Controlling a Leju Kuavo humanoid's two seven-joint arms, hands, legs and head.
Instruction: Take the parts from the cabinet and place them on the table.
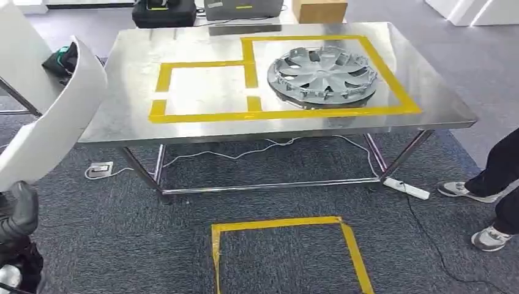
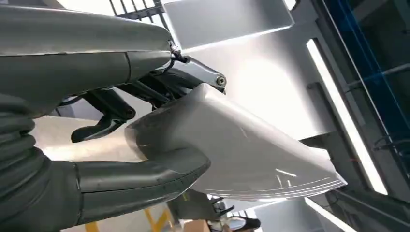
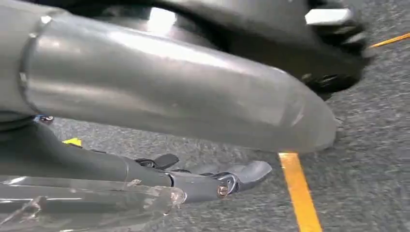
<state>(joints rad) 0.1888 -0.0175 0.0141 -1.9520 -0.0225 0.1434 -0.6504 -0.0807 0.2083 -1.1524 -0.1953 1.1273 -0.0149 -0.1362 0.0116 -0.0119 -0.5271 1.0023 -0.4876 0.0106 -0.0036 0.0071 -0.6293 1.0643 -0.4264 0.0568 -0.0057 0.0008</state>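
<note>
Left hand gripping curved white panel, thumb beneath, fingers above

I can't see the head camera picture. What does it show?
A steel table stands ahead with yellow tape boxes marked on top, and a silver hubcap lies in the bigger box. The robot's left hand holds up a curved white panel at the left edge. A person's shoes show at the right.

Left taped box on the table lies bare, closed along the near edge; the hubcap fills the right box beside it
</note>
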